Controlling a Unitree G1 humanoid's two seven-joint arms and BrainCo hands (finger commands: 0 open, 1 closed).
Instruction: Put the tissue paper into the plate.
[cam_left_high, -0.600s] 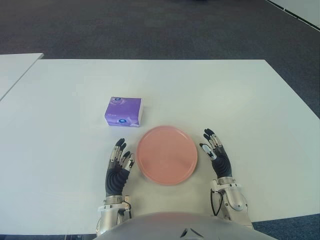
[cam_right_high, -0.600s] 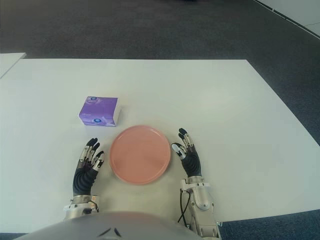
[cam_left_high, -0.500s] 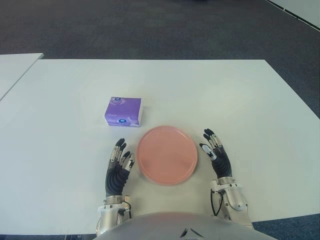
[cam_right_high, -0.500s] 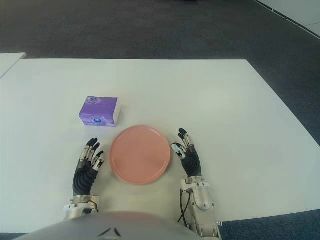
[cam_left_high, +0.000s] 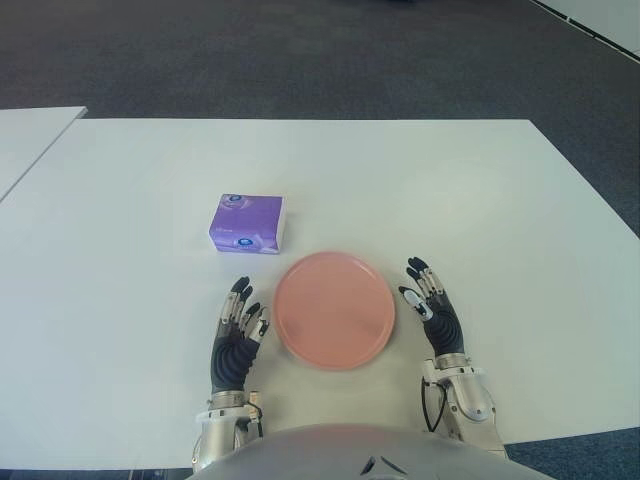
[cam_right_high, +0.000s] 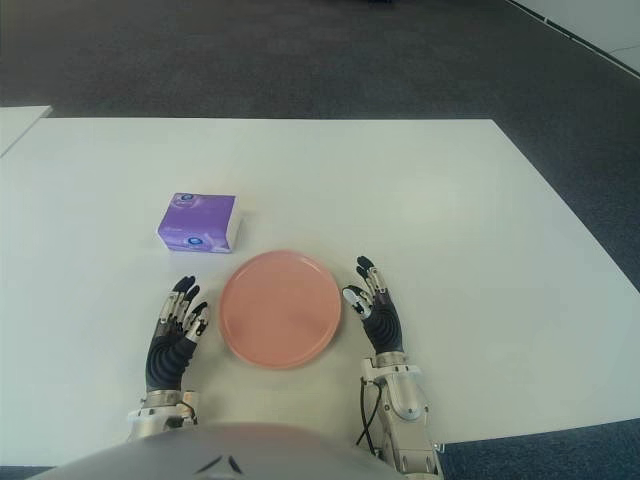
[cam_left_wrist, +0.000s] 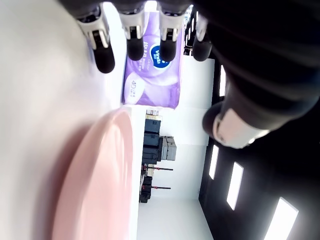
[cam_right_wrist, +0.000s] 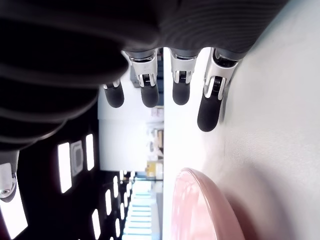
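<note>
Left eye view: tissue pack (cam_left_high: 247, 223) beyond plate (cam_left_high: 334, 309), hands apart

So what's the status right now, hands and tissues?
Left hand open, left of the pink plate. Right hand open, right of it. Purple tissue pack untouched on the table, beyond the left hand. Path clear.

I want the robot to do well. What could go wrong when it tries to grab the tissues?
The tissue pack lies apart from the open left hand, so reaching could push it across the smooth table instead of gripping it. The plate sits close beside that hand and might get bumped.
</note>
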